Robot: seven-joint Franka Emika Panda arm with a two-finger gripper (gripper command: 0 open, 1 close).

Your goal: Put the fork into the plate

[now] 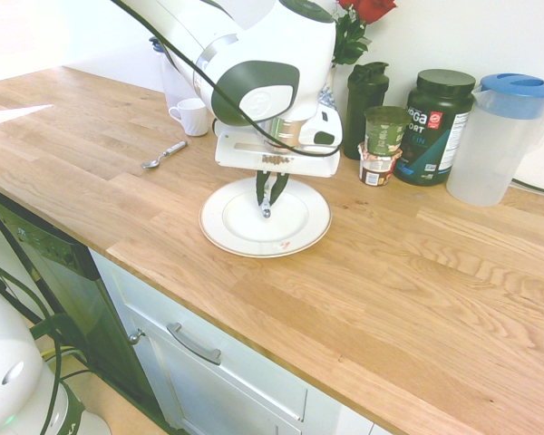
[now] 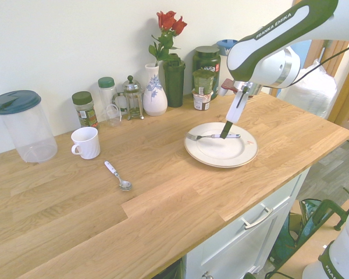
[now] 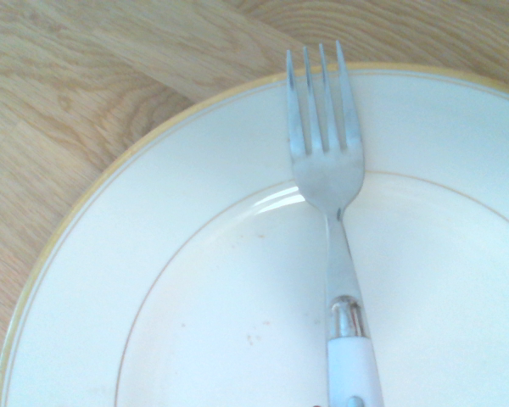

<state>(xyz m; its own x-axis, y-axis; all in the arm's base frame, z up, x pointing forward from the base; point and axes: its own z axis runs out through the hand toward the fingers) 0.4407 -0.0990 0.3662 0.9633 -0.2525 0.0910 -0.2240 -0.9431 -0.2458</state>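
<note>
The round white plate (image 1: 225, 234) (image 2: 221, 157) (image 3: 153, 254) with a thin gold rim line lies on the wooden counter near its front edge. My gripper (image 1: 270, 201) (image 2: 224, 135) points straight down over the plate's middle and is shut on the fork (image 1: 266, 212) (image 2: 203, 137) (image 3: 327, 161). It grips the pale handle. The fork is level, just over or on the plate; I cannot tell whether they touch. In the wrist view its tines reach out to the plate's rim.
A silver spoon (image 1: 163, 154) (image 2: 117, 176) and a white mug (image 1: 192, 116) (image 2: 85, 142) lie on the counter away from the plate. Along the wall stand a clear pitcher (image 1: 503, 136) (image 2: 23, 125), dark tubs (image 1: 440, 127), a yogurt cup (image 1: 378, 163) and a vase of roses (image 2: 155, 93).
</note>
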